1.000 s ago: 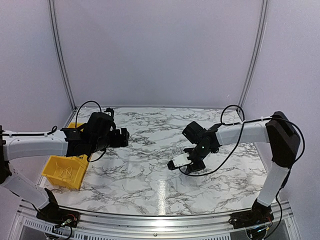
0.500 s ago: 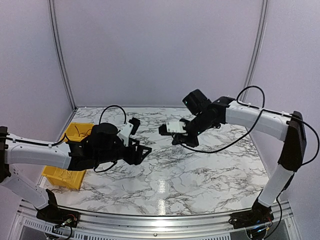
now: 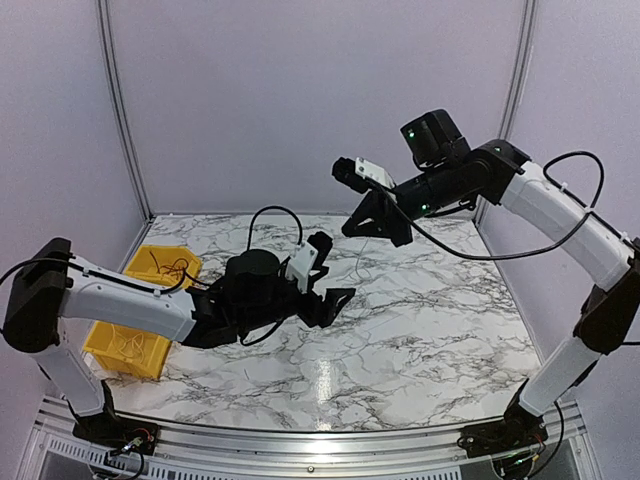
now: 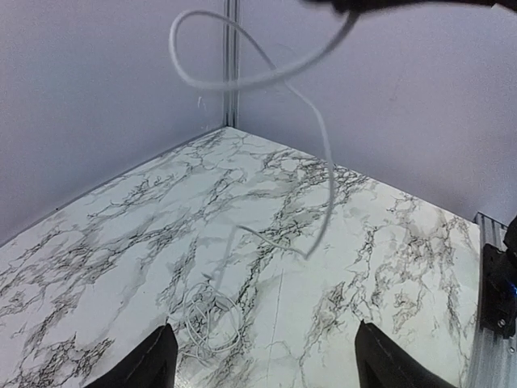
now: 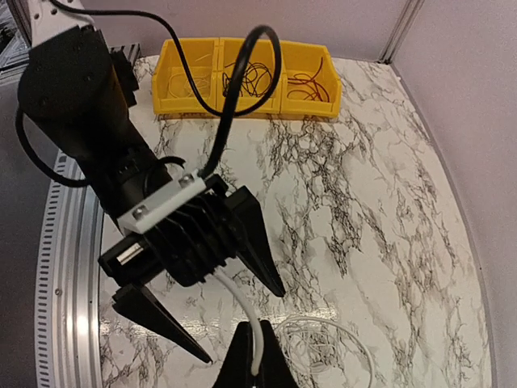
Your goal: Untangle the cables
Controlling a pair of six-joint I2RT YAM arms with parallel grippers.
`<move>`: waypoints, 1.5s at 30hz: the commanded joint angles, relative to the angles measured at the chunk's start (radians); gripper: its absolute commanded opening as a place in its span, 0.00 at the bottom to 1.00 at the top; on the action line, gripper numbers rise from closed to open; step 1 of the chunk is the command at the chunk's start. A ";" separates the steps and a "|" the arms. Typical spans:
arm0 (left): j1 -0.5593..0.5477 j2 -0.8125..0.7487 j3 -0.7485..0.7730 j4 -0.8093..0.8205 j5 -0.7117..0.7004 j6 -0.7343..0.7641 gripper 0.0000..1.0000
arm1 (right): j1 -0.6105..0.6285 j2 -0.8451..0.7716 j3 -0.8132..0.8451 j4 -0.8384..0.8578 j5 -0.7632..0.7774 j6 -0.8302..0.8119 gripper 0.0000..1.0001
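Note:
A thin white cable (image 5: 242, 303) is pinched in my right gripper (image 5: 255, 365), which is shut and raised high above the table (image 3: 450, 320). From the right gripper (image 3: 362, 228) the cable (image 3: 358, 258) hangs down. In the left wrist view it loops overhead (image 4: 242, 77) and ends in a small white coil (image 4: 208, 319) lying on the marble; the coil (image 5: 331, 347) also shows below the right fingers. My left gripper (image 3: 338, 305) hovers well above the table centre, open and holding nothing, its fingers (image 4: 153, 364) on either side of the spot beside the coil.
Yellow bins (image 5: 187, 103) with black and reddish wire coils (image 5: 246, 77) stand at the table's left edge (image 3: 100, 345). The left arm's thick black cable (image 5: 234, 89) arcs over its wrist. White walls and a corner post (image 4: 232, 65) close the back.
My right gripper closed on the white cable and rose from the table to high at the back. The left arm swung from the yellow bins to the table centre.

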 commanded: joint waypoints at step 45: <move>-0.004 0.082 0.180 0.176 -0.013 -0.110 0.00 | -0.060 -0.012 0.080 0.118 -0.022 0.348 0.00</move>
